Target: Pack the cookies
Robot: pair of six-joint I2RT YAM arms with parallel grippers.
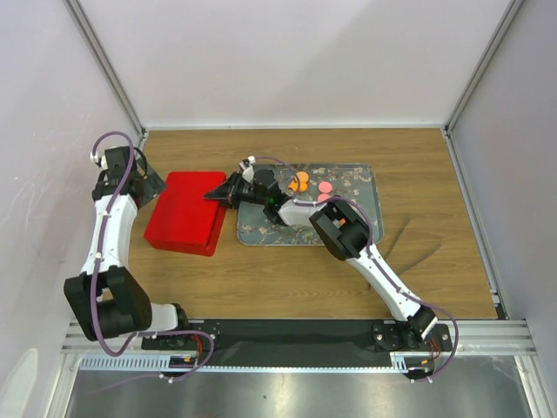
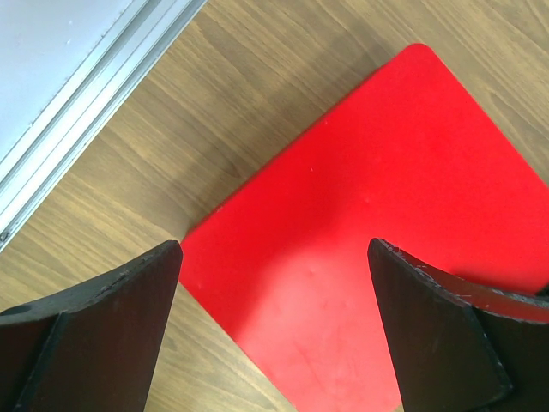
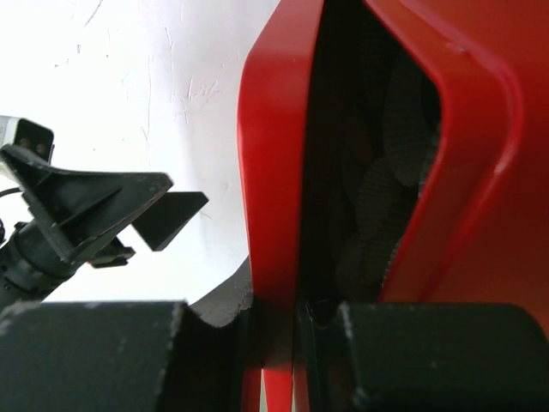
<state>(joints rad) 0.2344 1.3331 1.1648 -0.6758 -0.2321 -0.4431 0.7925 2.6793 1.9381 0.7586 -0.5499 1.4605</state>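
Red lid [image 1: 184, 212], one; patterned tray [image 1: 361, 187], one; pink cookies [image 1: 325, 186], two

I can't read any text, label, brand, number or sign in any of my views. The red lid [image 1: 183, 213] on the left, the patterned tray [image 1: 261, 229] in the middle and the cookies [image 1: 299, 183] lying on it show me no lettering I can make out.
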